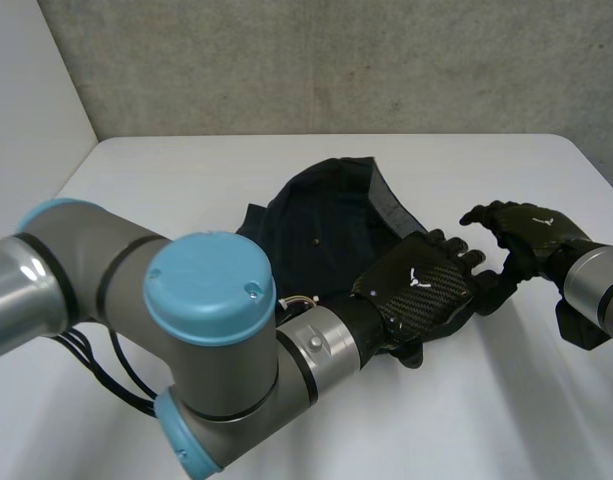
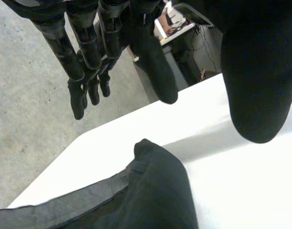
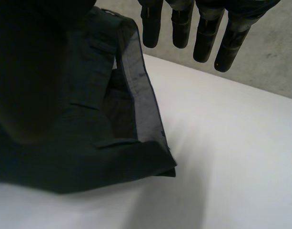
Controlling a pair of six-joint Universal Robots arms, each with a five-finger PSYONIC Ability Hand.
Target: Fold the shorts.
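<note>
Your shorts (image 1: pixel 326 225) lie bunched mid-table (image 1: pixel 166 180), left hand (image 1: pixel 421 290) over their edge and right hand (image 1: pixel 521 232) just beside, both slack-fingered and empty; the cloth looks soft, light and floppy, so pinch the waistband (image 3: pixel 141 95) corners.

Your left arm (image 1: pixel 136 290) reaches across toward the right arm (image 1: pixel 594 288), with the left hand (image 1: pixel 421 290) palm down and fingers relaxed, and the right hand (image 1: pixel 516 232) just beside it, fingers loose, both holding nothing.
</note>
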